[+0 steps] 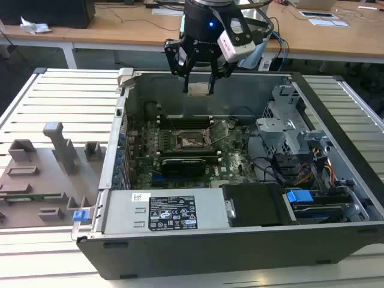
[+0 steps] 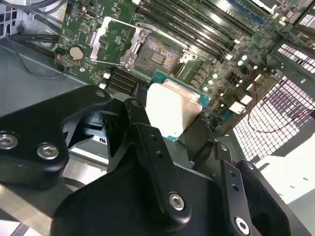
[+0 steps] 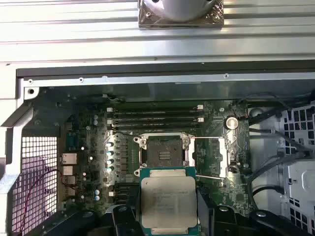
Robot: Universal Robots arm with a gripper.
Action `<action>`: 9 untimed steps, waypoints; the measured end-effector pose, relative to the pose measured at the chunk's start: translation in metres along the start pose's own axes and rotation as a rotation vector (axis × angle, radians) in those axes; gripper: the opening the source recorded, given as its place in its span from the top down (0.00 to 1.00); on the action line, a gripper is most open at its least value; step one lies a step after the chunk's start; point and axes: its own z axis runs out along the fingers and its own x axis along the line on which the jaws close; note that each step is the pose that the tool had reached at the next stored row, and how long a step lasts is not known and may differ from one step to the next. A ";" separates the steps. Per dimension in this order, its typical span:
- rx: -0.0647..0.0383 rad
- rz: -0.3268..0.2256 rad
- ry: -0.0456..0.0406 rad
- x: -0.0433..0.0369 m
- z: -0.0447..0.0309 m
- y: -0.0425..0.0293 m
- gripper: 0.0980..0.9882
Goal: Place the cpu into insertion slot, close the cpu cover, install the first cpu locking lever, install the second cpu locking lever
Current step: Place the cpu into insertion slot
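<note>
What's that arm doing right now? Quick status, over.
Pincer shut on the cpu, held above the motherboard. Insertion slot bare, cpu cover standing open. Nothing seen blocking the slot.

The cpu sits between the gripper's fingers; the slot lies below it, on the motherboard inside the case.

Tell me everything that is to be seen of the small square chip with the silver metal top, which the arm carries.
The small flat square chip has a dull silver-grey metal top, faintly printed, on a thin green-edged base plate. It lies level, top upward, clamped at two opposite edges between the jaws of the black gripper. It hangs in the air above the green motherboard and touches nothing else.
</note>
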 end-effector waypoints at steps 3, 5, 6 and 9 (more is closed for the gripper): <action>0.000 0.000 0.0001 0.0000 0.0000 0.0000 0.50; 0.000 -0.001 0.0001 0.0000 0.0012 0.0000 0.50; 0.000 -0.001 0.0001 0.0000 0.0023 -0.0002 0.50; 0.000 -0.001 0.0002 -0.0001 0.0044 -0.0004 0.50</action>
